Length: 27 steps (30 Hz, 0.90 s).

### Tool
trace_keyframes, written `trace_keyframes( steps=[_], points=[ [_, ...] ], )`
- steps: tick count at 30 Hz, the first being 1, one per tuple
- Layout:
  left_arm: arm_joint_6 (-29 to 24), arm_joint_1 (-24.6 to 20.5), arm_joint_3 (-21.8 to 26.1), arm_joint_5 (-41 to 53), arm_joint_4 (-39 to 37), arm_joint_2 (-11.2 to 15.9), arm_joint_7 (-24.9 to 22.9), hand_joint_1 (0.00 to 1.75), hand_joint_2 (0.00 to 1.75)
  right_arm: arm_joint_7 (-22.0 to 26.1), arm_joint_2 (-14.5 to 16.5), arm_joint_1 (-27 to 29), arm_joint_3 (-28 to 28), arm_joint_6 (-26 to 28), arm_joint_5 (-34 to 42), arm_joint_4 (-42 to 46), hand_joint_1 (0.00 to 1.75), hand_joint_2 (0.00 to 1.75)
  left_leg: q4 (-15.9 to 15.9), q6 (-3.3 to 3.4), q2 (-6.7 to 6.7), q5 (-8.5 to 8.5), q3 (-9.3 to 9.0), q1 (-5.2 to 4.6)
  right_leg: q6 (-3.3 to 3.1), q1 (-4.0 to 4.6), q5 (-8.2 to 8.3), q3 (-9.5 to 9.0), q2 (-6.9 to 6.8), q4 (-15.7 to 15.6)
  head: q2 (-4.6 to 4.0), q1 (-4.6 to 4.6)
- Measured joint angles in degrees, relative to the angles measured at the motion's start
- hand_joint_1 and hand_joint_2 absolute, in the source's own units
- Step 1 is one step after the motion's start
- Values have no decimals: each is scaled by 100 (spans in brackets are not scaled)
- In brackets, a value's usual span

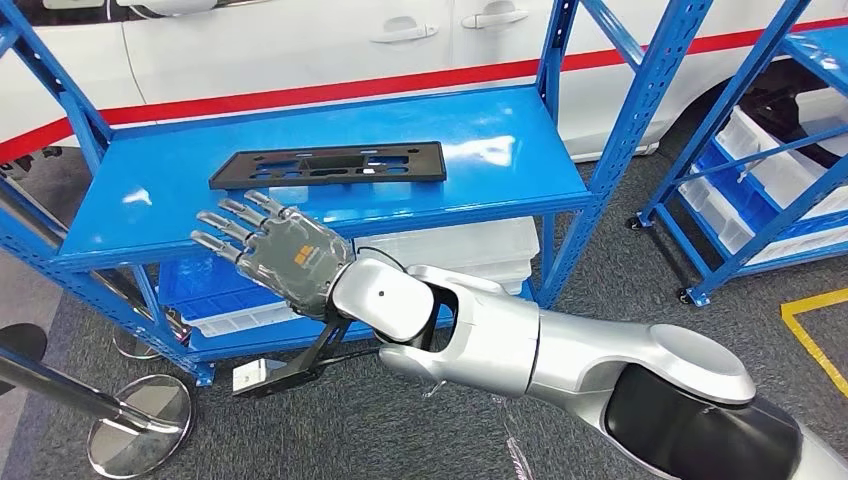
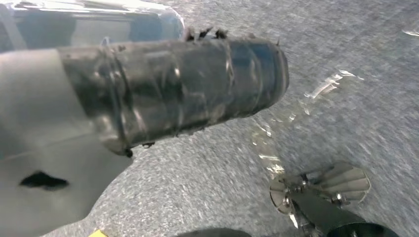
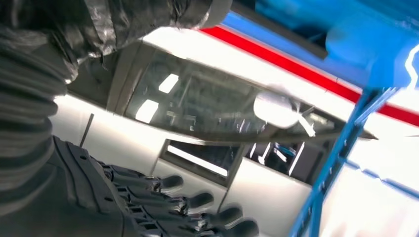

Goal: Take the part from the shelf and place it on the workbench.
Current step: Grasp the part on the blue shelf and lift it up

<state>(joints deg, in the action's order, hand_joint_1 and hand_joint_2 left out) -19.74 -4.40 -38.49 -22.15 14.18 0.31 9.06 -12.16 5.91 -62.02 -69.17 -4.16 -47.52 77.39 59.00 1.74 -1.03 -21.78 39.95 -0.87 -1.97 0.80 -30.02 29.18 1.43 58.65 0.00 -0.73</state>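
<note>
On the shelf: a flat black part is lying lengthwise across the blue top shelf, toward its back, with cut-outs showing along its face.
Right hand: the right hand is reaching in with fingers stretched flat and apart, holding nothing, hovering at the shelf's front edge just short of the part.
Left hand: the left wrist view is looking at grey floor past a dark cover, so I cannot tell how that hand is set.
Handling: the part is looking thin, stiff and light, probably moulded plastic with a smooth, slippery face; lying flat, it is offering little to pinch, so its near long edge or a cut-out seems the best hold.
Containers: white bins are sitting on the lower shelf, contents hidden; at far right, more white bins are sitting on a second rack, contents unclear.
</note>
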Motion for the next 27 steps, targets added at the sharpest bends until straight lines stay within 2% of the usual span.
trace_keyframes(
  steps=[1, 3, 4, 5, 6, 8, 9, 10, 11, 12, 13, 14, 15, 16, 19, 20, 21, 23, 24, 25, 26, 27],
  points=[
    [1, 0, -9, -2, -4, 4, 3, 0, 0, 0, -1, 10, 4, -24, -14, -10, 0, 175, -49, 14, -19, 94, -18, -33, 34, -1, -53, -45, 22, -3, 0, -4],
    [1, -26, -22, -7, -3, -1, 7, 0, 0, -5, 5, 14, 22, -58, -43, -31, 0, 175, -97, 28, -11, 78, -122, -21, 99, -18, -152, -100, 28, -14, 0, 2],
    [1, -40, -31, -9, -2, -4, 7, 0, 0, -12, 5, 9, 36, -71, -57, -43, 0, 175, -133, 50, -3, 48, -177, -7, 133, -19, -217, -75, 4, 80, 0, -5],
    [1, -55, -43, -14, -2, -5, 7, 0, 0, -22, 8, 4, 49, -82, -72, -55, 0, 175, -161, 74, 4, 13, -234, 12, 168, -25, -311, 29, -24, 295, 0, -9],
    [1, -64, -55, -19, -3, -5, 7, 0, 0, -32, 7, 12, 57, -95, -84, -72, 0, 175, -173, 93, 7, -35, -286, 18, 198, -37, -424, 237, -54, 639, 0, -18],
    [1, -74, -73, -32, -4, -2, 5, 0, 0, -46, -6, 51, 62, -112, -92, -116, 0, 175, -169, 109, 4, -151, -385, 25, 244, -68, -576, 807, -76, 1417, 0, -21],
    [4, -75, -78, -38, -4, -2, 5, 0, 0, -48, -16, 76, 62, -118, -92, -141, 0, 175, -160, 104, 0, -220, -453, 30, 260, -82, -516, 1038, -80, 1629, 0, -23],
    [7, -69, -82, -43, -4, -3, 4, 0, 0, -49, -25, 94, 62, -121, -92, -163, 0, 175, -149, 96, -6, -293, -531, 35, 268, -91, -336, 1165, -83, 1625, 0, -24],
    [10, -62, -85, -48, -4, -8, 4, 0, 0, -49, -31, 103, 62, -122, -92, -179, 0, 175, -133, 86, -10, -373, -620, 42, 270, -95, -41, 1178, -85, 1388, 0, -24],
    [13, -54, -87, -49, -4, -14, 3, 0, 0, -49, -34, 105, 62, -123, -92, -194, 0, 175, -117, 71, -13, -458, -700, 48, 263, -95, 295, 1120, -86, 1005, 0, -26],
    [13, -50, -90, -51, -5, -20, 3, 0, 0, -50, -42, 106, 62, -128, -94, -214, 0, 175, -96, 50, -16, -534, -762, 46, 249, -88, 545, 1036, -82, 673, 0, -21],
    [13, -55, -93, -55, -6, -26, 2, 0, 0, -52, -45, 104, 62, -141, -97, -232, 0, 175, -74, 24, -25, -594, -788, 44, 224, -80, 676, 944, -78, 379, 0, -14],
    [11, -66, -97, -58, -7, -27, 2, 0, 0, -57, -48, 105, 62, -162, -101, -249, 0, 175, -61, -1, -31, -628, -784, 44, 192, -66, 700, 895, -70, 226, 0, -2],
    [10, -77, -101, -64, -8, -28, 1, 0, 0, -66, -52, 106, 62, -194, -104, -268, 0, 175, -57, -30, -35, -644, -775, 43, 157, -52, 648, 866, -60, 186, 0, 5],
    [9, -85, -104, -92, -8, -31, 1, 0, 0, -87, -53, 111, 63, -306, -102, -323, 0, 175, 20, -117, -14, -738, -735, 53, 67, -75, 585, 793, -51, 83, 0, 13],
    [10, -84, -105, -100, -8, -33, 1, 0, 0, -83, -52, 110, 63, -344, -91, -347, 0, 175, 206, -146, 0, -823, -645, 59, 38, -90, 569, 747, -58, 56, 0, 25],
    [10, -83, -105, -106, -8, -34, 1, 0, 0, -74, -51, 112, 63, -385, -73, -376, 0, 175, 509, -175, 14, -935, -476, 70, 11, -94, 544, 700, -69, 39, 0, 32],
    [11, -83, -105, -116, -8, -35, 0, 0, 0, -56, -47, 126, 61, -467, -7, -461, 0, 175, 1257, -225, 31, -1125, -7, 91, -22, -88, 482, 627, -92, 30, 0, 43],
    [11, -79, -105, -130, -8, -35, -1, 0, 0, -52, -40, 137, 59, -510, 39, -513, 0, 175, 1490, -245, 38, -1117, 187, 100, -25, -86, 448, 592, -99, 32, 0, 43],
    [10, -73, -105, -149, -8, -35, -2, 0, 0, -52, -29, 146, 56, -554, 89, -568, 0, 175, 1512, -257, 47, -997, 282, 109, -26, -85, 413, 550, -99, 35, 0, 44],
    [9, -70, -105, -169, -8, -35, -3, 0, 0, -56, -11, 152, 54, -604, 139, -623, 0, 175, 1314, -261, 55, -777, 264, 117, -23, -85, 375, 499, -94, 37, 0, 44],
    [5, -69, -105, -190, -8, -35, -3, 0, 0, -64, 14, 153, 51, -657, 188, -681, 0, 175, 940, -258, 61, -495, 147, 125, -14, -86, 335, 440, -89, 38, 0, 44]
  ],
)
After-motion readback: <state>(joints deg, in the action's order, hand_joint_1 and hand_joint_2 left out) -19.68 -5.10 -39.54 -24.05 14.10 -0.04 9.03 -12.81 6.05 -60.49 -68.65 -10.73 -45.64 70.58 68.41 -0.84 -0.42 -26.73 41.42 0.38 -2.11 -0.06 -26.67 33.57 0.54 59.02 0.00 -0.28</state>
